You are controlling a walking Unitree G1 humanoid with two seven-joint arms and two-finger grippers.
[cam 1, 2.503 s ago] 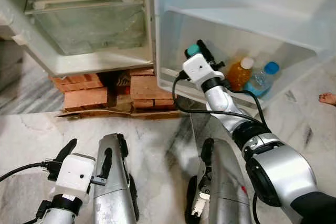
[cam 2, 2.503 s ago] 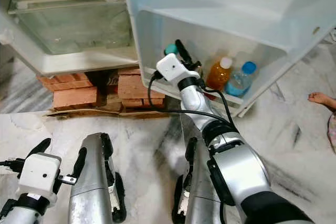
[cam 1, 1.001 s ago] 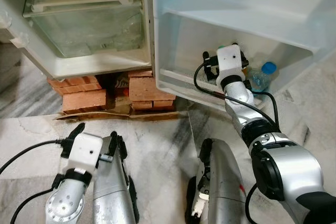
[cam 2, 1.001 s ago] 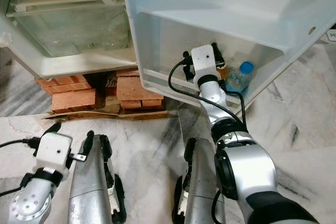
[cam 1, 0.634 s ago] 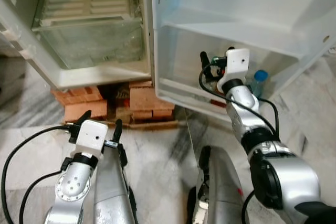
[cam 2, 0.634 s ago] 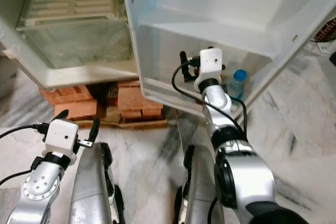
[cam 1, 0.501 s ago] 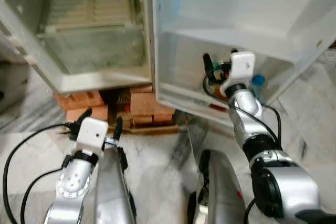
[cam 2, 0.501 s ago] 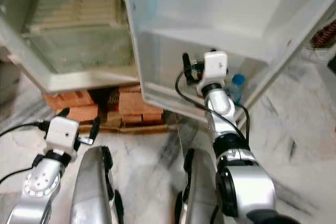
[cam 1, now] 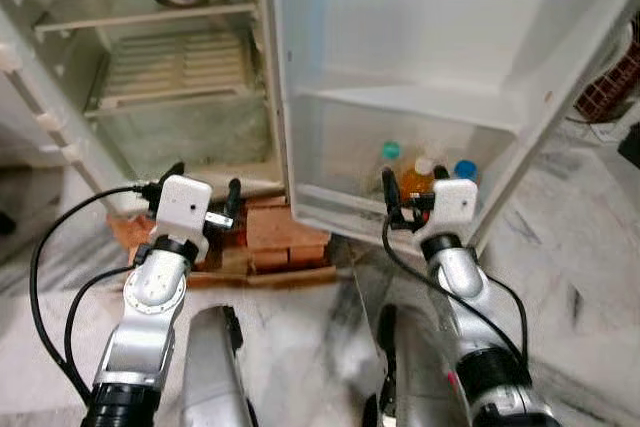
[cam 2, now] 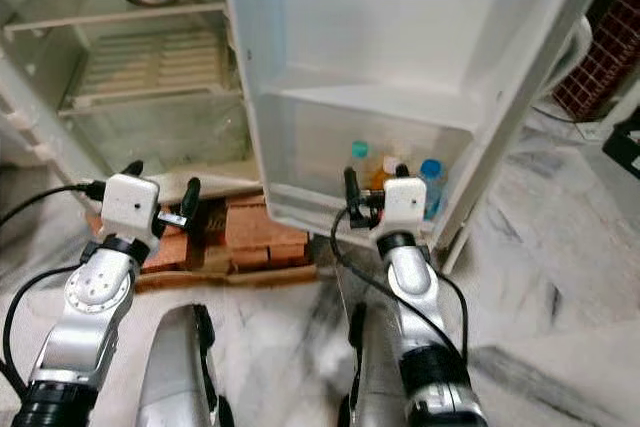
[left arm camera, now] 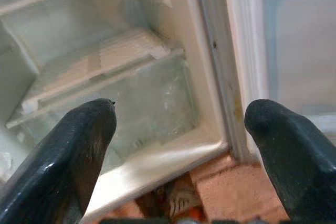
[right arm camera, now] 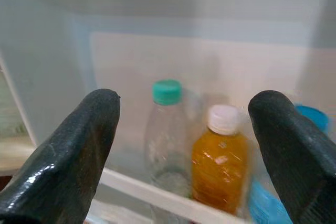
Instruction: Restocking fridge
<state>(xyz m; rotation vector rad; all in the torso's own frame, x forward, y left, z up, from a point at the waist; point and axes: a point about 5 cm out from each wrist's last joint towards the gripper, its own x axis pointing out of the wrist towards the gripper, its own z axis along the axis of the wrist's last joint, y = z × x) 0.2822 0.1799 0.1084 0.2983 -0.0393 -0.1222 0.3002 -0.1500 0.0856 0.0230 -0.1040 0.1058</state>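
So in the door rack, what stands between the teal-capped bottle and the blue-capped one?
The orange juice bottle with a white cap stands between the teal-capped bottle and the blue-capped bottle, seen in the right wrist view.

Bright even daylight, soft shadows, slight motion blur, wrist views perhaps defocused

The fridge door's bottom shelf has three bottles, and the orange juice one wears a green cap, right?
Not quite. The orange juice bottle has a white cap; the green cap sits on the clear bottle beside it. The right wrist view shows this. Three bottles do stand in the door's bottom shelf, the third being the blue-capped bottle.
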